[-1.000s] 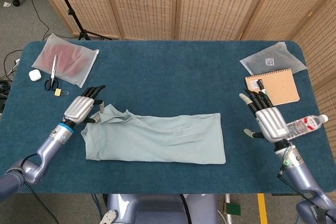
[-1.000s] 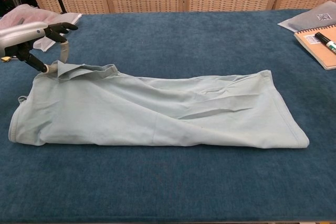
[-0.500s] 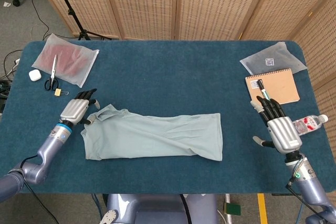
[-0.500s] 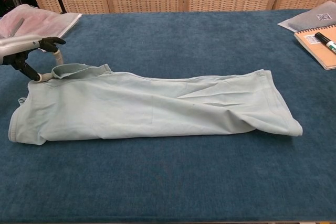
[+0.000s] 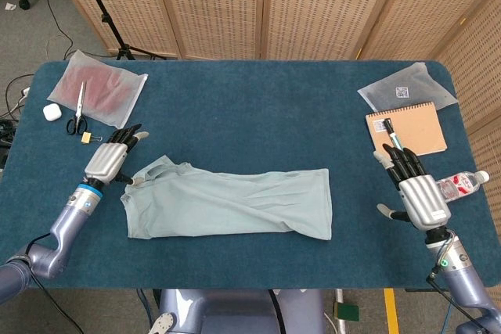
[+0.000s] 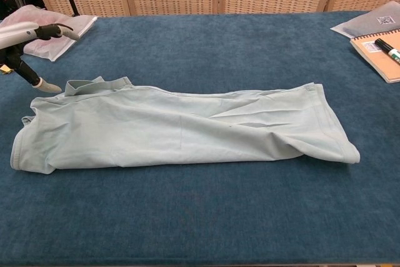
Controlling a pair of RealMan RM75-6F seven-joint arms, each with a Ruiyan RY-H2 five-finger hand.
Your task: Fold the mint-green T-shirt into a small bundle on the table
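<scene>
Across the middle of the blue desk (image 5: 250, 123) the mint-green T-shirt (image 5: 235, 202) is laid as a long folded strip, likely so its ends can be brought together. Left hand (image 5: 109, 161) is held just beside the collar, fingers spread, gripping nothing. Right hand (image 5: 415, 191) is seen only from the head view, empty and spread, well apart. Both views show the raised collar band.

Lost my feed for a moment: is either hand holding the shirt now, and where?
Nothing is held. The left hand is open just off the T-shirt collar; the right hand is open, away from it.
</scene>
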